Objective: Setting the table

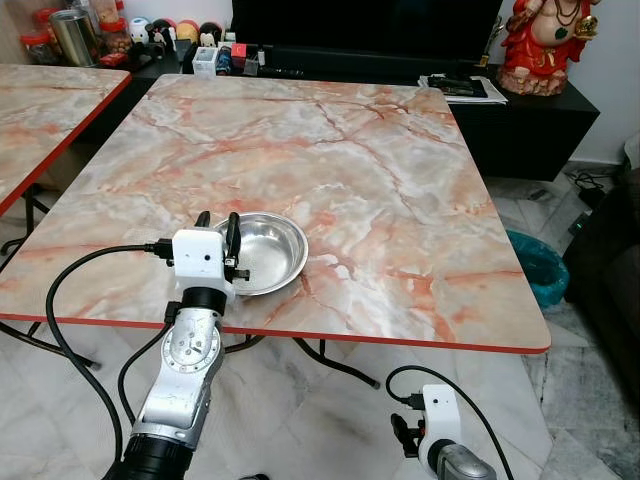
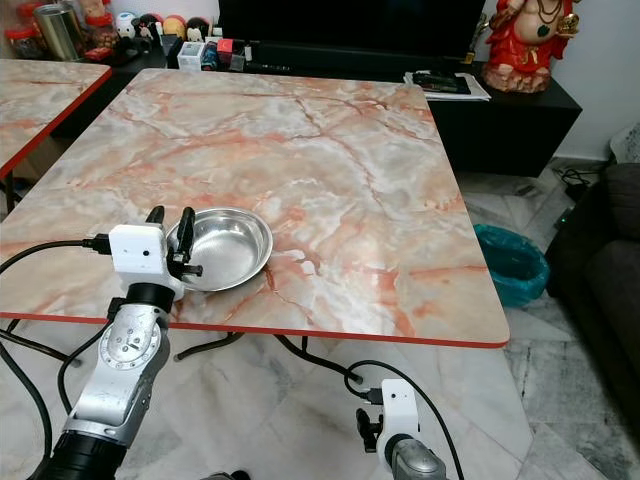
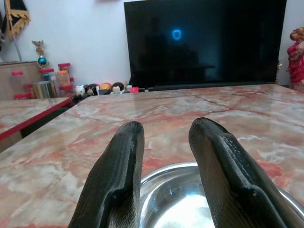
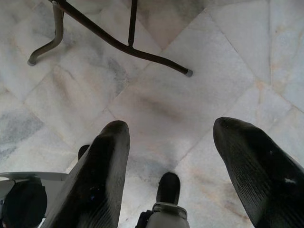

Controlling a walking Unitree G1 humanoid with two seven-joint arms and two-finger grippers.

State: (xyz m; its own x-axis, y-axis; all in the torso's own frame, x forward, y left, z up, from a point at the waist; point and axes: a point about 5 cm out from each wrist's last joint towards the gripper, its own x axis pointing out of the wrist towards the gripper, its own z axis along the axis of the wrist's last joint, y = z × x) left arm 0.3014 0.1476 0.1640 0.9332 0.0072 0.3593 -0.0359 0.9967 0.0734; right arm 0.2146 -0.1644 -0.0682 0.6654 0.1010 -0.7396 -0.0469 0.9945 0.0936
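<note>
Steel bowl [image 1: 267,251] sits near the marble table's [image 1: 400,200] front edge. Left gripper [image 1: 217,228] held well above the bowl, fingers slightly apart, not clamped. Right gripper [image 4: 171,166] hangs over floor tiles [image 4: 156,99], fingers wide apart.

**Silver arms, white wrist boxes, black fingers**

The left arm [image 1: 185,375] is showing a silver, ribbed casing with a round joint disc ringed by small screws, ending in a black collar low down. A white box-shaped camera housing [image 1: 198,256] is sitting at its wrist, with black cables [image 1: 70,300] looping away from it. The left end effector [image 1: 218,228] is carrying two long, matte black, rounded fingers [image 3: 118,180]. The right arm [image 1: 440,440] is wearing a similar white housing and black cable; its fingers [image 4: 97,180] are looking black and finely ribbed.
</note>
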